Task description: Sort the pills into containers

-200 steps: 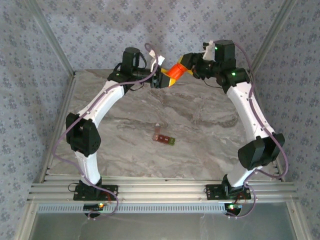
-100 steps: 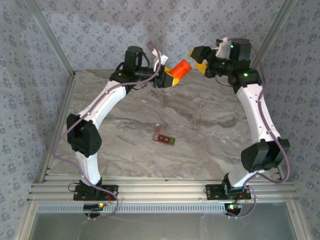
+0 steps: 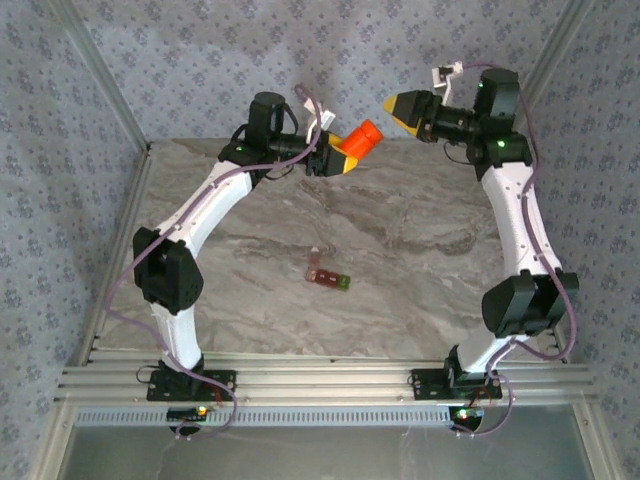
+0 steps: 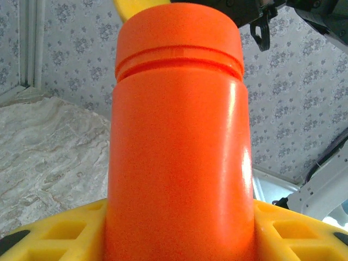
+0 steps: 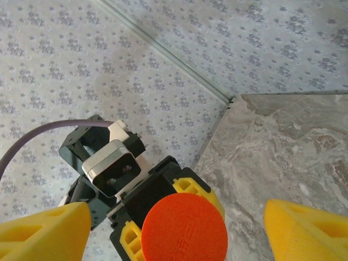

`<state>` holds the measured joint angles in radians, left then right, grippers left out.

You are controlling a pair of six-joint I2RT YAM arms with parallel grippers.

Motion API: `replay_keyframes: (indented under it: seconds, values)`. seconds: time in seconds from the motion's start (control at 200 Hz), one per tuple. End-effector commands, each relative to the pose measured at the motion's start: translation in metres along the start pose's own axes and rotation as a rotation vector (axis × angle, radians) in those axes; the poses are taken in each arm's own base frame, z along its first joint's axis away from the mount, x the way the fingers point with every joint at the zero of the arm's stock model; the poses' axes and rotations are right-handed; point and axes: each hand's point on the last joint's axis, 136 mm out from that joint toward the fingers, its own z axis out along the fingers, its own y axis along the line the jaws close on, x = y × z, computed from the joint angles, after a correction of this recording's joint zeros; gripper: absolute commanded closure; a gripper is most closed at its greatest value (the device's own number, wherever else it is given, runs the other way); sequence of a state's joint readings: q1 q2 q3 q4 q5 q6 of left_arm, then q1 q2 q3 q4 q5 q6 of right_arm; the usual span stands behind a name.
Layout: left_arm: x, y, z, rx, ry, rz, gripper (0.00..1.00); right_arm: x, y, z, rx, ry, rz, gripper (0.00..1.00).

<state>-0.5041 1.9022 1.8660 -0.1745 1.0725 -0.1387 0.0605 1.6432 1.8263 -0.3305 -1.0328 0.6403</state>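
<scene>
Holding orange bottle (image 3: 362,137) in left gripper (image 3: 335,158), yellow jaws clamping its lower body, capped end tilting up toward right, raised over far edge of table (image 3: 420,230). Right gripper (image 3: 403,105) hovering just right of cap, apart from it, jaws standing wide, gripping nothing. Containers (image 3: 328,276) lying flat near table middle, green end at right, well apart from both grippers.

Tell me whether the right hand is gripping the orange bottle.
No, the right hand stands open and clear of the orange bottle, which the left hand holds.
</scene>
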Motion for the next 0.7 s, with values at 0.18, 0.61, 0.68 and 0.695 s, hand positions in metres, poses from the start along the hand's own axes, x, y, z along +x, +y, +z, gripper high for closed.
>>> replay_keyframes:
  seconds: [0.18, 0.61, 0.68, 0.695]
  values:
    - [-0.021, -0.025, -0.008, 0.046, -0.028, 0.077, 1.00, 0.019, 0.014, 0.018, -0.064, 0.098, -0.051, 0.21]
    - [-0.021, -0.026, -0.008, 0.046, -0.027, 0.078, 1.00, 0.037, 0.009, 0.031, -0.069, 0.160, -0.008, 0.57]
    - [-0.021, -0.025, -0.008, 0.043, -0.027, 0.078, 1.00, 0.040, 0.005, 0.032, -0.049, 0.164, 0.015, 0.60]
    - [-0.022, -0.026, -0.008, 0.044, -0.028, 0.080, 1.00, 0.041, 0.004, 0.032, -0.043, 0.163, 0.020, 0.61]
